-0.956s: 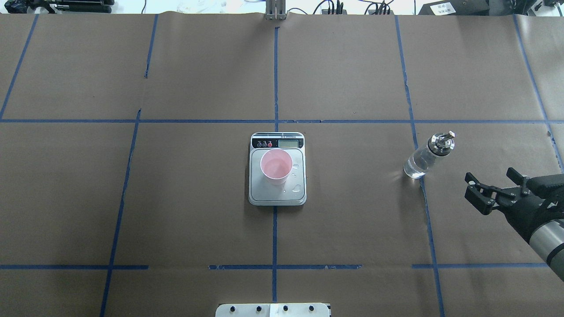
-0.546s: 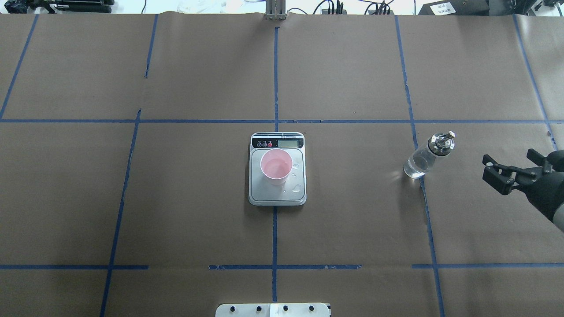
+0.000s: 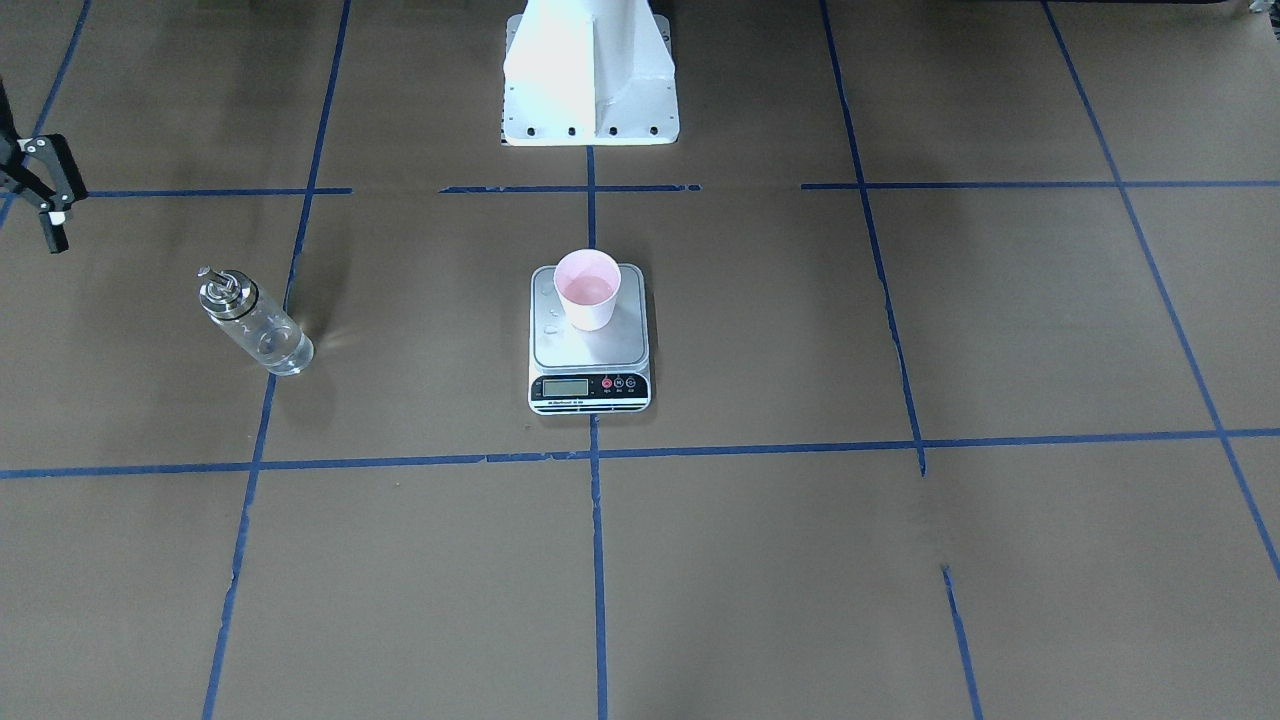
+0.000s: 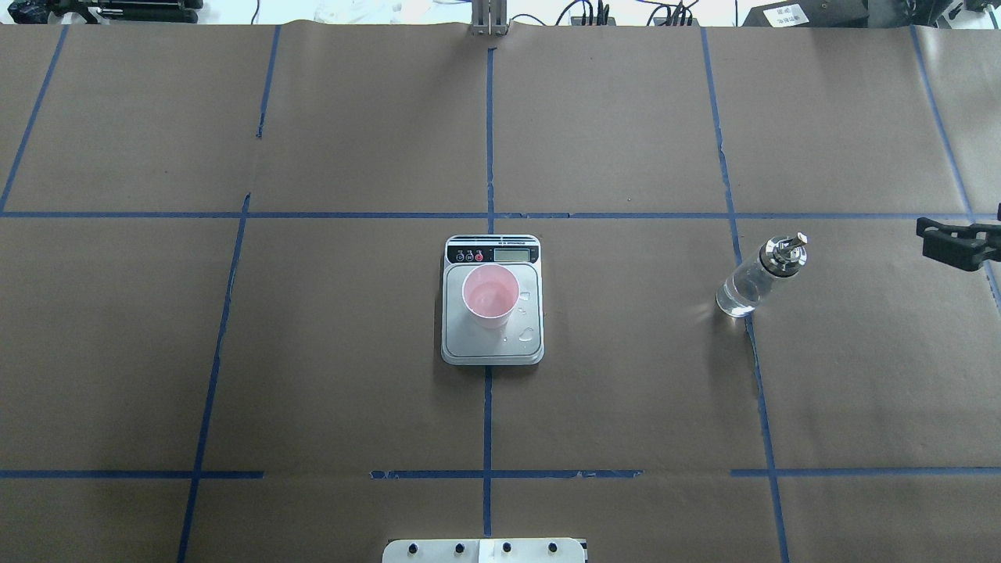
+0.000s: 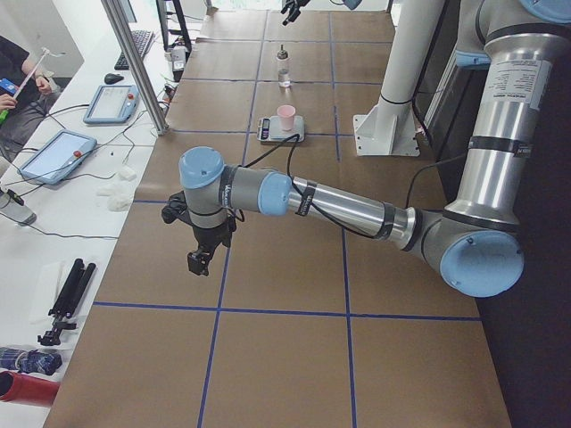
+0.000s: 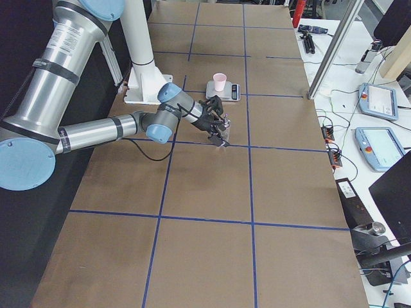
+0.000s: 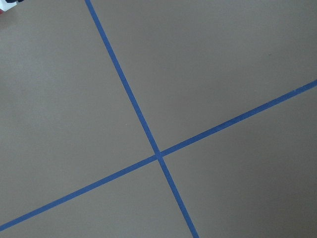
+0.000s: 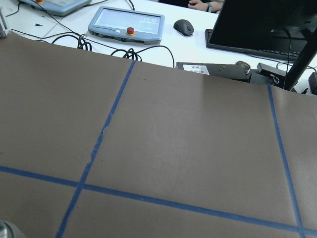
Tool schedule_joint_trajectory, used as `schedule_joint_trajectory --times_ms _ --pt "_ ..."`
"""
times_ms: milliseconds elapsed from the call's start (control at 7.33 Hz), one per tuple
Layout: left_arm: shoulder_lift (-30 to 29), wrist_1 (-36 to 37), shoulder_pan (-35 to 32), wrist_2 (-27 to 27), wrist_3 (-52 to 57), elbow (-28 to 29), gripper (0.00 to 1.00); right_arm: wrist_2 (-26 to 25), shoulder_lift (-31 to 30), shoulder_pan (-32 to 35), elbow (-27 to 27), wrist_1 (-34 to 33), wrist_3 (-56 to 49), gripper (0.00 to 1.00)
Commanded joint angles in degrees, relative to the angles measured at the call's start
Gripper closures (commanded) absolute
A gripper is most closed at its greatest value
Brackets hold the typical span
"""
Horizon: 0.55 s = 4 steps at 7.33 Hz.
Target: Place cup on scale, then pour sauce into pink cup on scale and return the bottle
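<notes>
Standing free near the empty, jaws-apart right gripper, the bottle appears returned; farther off, the cup loads the scale.

obstacles: cup on scale, bottle | passage: wide gap between them

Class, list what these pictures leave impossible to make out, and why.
Scale display reading: too small in the overhead and front-facing views.
Right gripper: partly cut off by the frame edge in both those views.
Left gripper: appears only in the exterior left view, so exactly how wide it is open cannot be judged.
Sauce level in the cup: too pale and small to read.
</notes>
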Motion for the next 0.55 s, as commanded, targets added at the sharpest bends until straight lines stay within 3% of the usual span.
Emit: schedule_joint_trajectory --times_ms 0,137,410 --pt "0.07 0.01 0.0 0.02 0.0 -0.41 0.0 22.98 6.69 17.8 -5.1 -9.06 -14.65 0.0" --pt "0.07 0.01 0.0 0.02 0.0 -0.5 0.0 30.3 9.15 24.14 -6.61 -15.46 -20.21 0.0" --pt "0.15 -0.08 0.0 -0.07 0.0 -0.5 0.0 36.5 12.41 31.73 -6.98 -33.27 -41.33 0.0"
